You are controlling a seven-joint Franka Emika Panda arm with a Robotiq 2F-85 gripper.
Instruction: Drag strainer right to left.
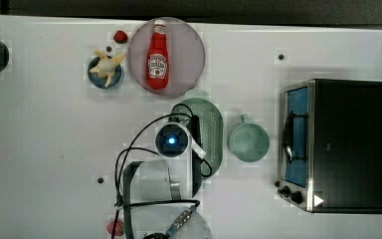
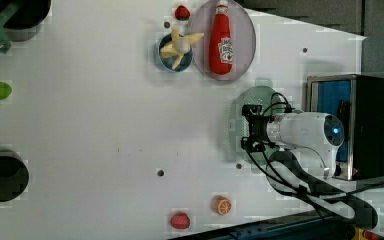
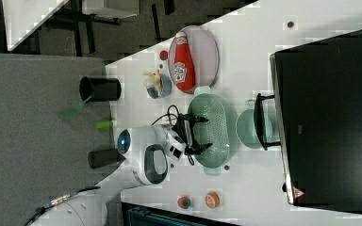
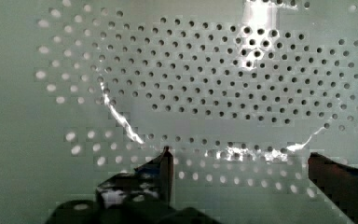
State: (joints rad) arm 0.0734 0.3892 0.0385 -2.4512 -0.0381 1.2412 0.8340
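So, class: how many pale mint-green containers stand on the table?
2. The oblong strainer lies at mid-table under the arm; the round cup sits beside it, between strainer and toaster oven.

Ketchup bottle (image 1: 157, 56) lying on round plate (image 1: 189, 55), mint cup (image 1: 249, 142) beside toaster oven (image 1: 345, 144), white table (image 1: 49, 124).

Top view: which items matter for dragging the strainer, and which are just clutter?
In play:
- strainer
- claw, open, down in the strainer

Clutter:
- cup, right of the strainer in the top view
- ketchup bottle on plate
- toaster oven
- blue bowl
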